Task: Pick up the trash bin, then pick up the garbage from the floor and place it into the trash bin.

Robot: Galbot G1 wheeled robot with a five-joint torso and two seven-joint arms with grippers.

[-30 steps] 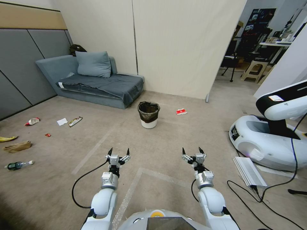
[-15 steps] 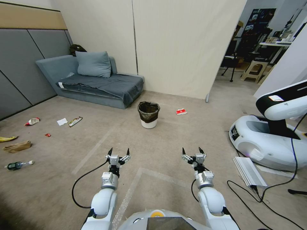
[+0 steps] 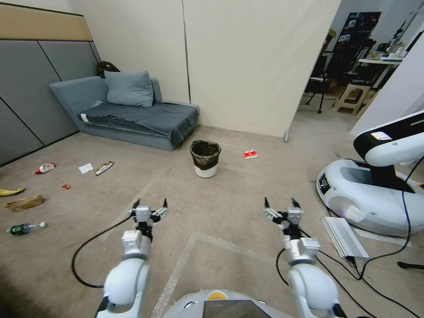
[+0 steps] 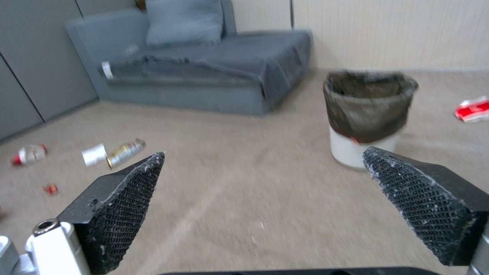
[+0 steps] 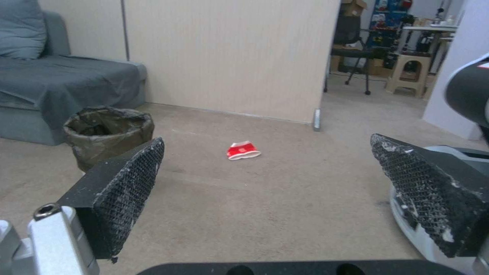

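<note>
No step is complete. The trash bin [image 3: 205, 158] stands upright on the floor [image 3: 221, 207], well ahead of both grippers and between their lines of reach. The left gripper [image 3: 150, 206] and right gripper [image 3: 280, 205] hover above the floor with jaws spread, holding nothing. One red-and-white wrapper [image 3: 250, 154] lies just beyond the bin toward the right gripper's side; other garbage (banana peel [image 3: 10, 191], paper bag [image 3: 24, 202], green bottle [image 3: 24, 228]) lies far outboard of the left gripper. Open floor separates grippers and bin. The sofa [image 3: 132, 115] sits behind the bin; a second robot base [image 3: 366, 194] and cables [image 3: 380, 260] limit room outboard of the right gripper.
</note>
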